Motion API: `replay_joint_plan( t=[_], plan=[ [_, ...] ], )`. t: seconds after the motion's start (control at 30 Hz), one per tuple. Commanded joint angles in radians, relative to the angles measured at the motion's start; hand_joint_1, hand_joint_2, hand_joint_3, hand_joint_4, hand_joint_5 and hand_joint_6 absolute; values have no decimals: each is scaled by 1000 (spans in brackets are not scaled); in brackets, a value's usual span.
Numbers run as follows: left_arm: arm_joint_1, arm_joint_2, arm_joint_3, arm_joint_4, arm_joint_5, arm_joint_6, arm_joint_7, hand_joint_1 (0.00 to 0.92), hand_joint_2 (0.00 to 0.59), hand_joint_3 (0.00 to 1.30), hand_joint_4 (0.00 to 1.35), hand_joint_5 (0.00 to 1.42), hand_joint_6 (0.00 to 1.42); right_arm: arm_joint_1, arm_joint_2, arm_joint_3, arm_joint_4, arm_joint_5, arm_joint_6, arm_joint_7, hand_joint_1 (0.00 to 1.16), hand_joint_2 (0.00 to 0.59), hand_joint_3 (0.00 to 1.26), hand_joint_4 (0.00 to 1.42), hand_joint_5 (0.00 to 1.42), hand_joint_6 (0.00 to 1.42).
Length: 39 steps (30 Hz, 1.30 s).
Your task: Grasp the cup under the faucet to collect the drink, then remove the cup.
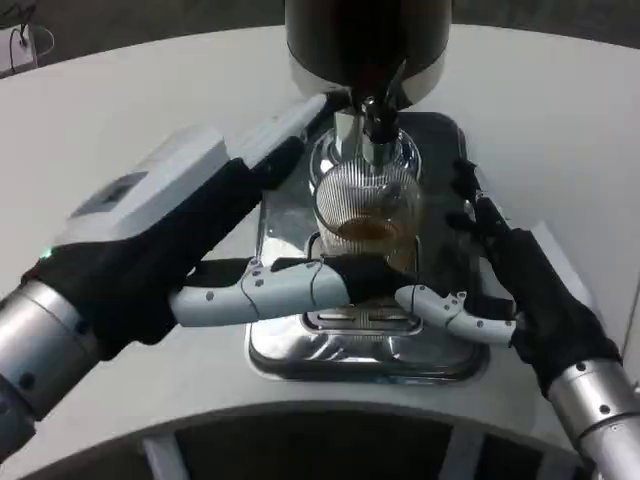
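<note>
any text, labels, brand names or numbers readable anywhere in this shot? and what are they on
None can be read.
Dispenser: dark body, no lettering shows.
Cup: ribbed clear glass, no print.
Drip tray: bare shiny metal.
Left hand: a greyish patch on its white back, too blurred to tell whether it is a label.
Right hand: no marks visible.

i'm looking down through the one head camera, angled steeply forward over the white table [560, 110]. it's sitting close, with both forearms entering from the bottom corners and the drip tray [300, 350] lying centre frame.
</note>
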Motion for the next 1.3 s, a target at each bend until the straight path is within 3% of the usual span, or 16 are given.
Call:
replay_joint_plan(
  t=[0.03,0.7,1.3],
  plan=[
    [74,41,33,-25,65,21,1,0,35,0,0,0,79,1,4,8,14,12,-16,1,784,224,0,22,111,111],
    [254,105,110,40,91,6,-9,0,31,0,0,0,75,-51,54,39,94,19,-104,-40,798,221,5,67,143,141],
    [356,127,147,29,86,-9,-22,0,31,0,0,0,75,-109,88,70,156,-3,-120,-73,805,219,16,76,144,144]
  ],
)
